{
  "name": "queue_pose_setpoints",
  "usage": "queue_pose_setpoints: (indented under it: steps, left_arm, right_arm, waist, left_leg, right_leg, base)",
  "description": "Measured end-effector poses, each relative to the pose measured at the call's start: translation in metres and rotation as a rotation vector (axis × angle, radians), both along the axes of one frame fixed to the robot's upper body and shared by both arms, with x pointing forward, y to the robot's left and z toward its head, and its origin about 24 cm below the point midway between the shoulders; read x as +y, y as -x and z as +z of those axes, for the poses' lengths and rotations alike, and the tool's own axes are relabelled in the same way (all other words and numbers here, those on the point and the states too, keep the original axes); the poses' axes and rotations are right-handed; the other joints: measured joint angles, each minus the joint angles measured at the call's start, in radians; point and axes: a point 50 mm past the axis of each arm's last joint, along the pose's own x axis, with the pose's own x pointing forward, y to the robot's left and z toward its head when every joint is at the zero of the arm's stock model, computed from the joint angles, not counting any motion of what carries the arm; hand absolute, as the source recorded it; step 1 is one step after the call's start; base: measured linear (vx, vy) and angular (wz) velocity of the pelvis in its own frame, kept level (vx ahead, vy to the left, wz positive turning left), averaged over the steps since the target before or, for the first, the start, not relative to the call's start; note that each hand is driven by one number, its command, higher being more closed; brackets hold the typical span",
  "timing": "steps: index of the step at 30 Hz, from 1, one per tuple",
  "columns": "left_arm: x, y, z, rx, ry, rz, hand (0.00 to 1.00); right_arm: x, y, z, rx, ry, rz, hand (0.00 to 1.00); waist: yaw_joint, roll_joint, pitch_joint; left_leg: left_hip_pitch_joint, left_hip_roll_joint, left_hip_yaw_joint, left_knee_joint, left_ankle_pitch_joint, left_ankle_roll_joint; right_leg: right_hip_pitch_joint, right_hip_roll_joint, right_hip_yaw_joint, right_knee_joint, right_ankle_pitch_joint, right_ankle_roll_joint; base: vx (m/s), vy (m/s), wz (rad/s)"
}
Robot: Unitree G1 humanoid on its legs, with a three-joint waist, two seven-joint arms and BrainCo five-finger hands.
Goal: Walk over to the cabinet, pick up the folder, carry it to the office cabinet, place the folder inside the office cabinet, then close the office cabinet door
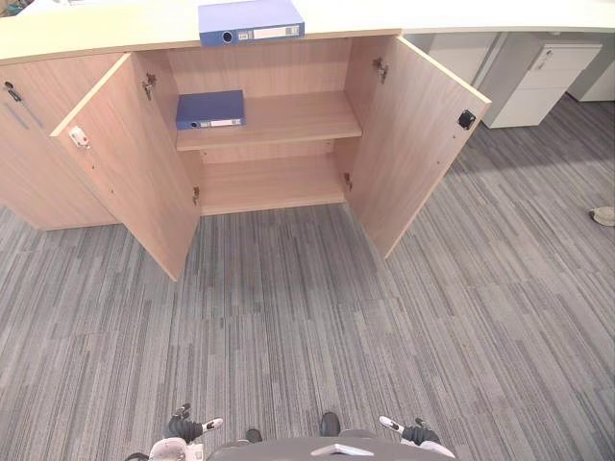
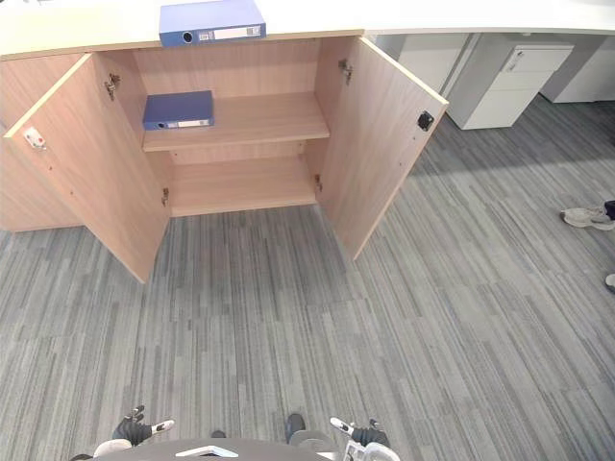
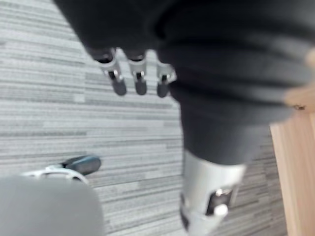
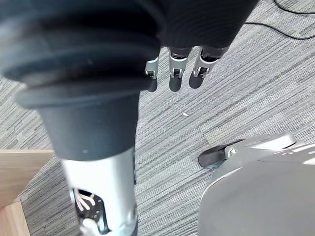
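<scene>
Folder (image 1: 251, 21) lies flat on the surface (image 1: 96, 36) for pickup (doors (image 1: 135, 163) open, ready); left hand (image 3: 139, 82), right hand (image 4: 178, 78) hang slack, empty.

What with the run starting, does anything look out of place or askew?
Nothing stands out: the left door and right door stand open, one folder lies flat on the countertop, a second folder on the upper shelf.
</scene>
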Motion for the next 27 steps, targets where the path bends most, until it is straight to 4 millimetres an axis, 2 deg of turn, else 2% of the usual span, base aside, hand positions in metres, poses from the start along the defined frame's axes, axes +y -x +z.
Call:
queue_pose_setpoints:
  steps: [16,27]
  left_arm:
    - [0.000,-0.002,0.000,-0.003,-0.003,-0.023,0.00]
    - [0.001,-0.017,0.004,-0.040,-0.009,-0.034,0.00]
  right_arm:
    - [0.000,-0.003,0.001,0.002,0.011,0.037,0.00]
    - [0.003,-0.014,0.002,-0.022,0.006,0.045,0.00]
  waist:
    - [-0.001,-0.003,0.003]
    - [0.007,-0.021,0.008]
  left_leg:
    - [0.006,0.000,0.019,-0.009,0.001,0.002]
    - [-0.010,-0.005,0.078,-0.003,-0.035,0.007]
  right_leg:
    - [0.004,0.002,0.004,-0.019,0.008,-0.003]
    - [-0.040,0.003,0.064,-0.014,0.004,0.003]
  base:
    - [-0.05,-0.023,-0.02]
    - [0.02,-0.013,-0.16]
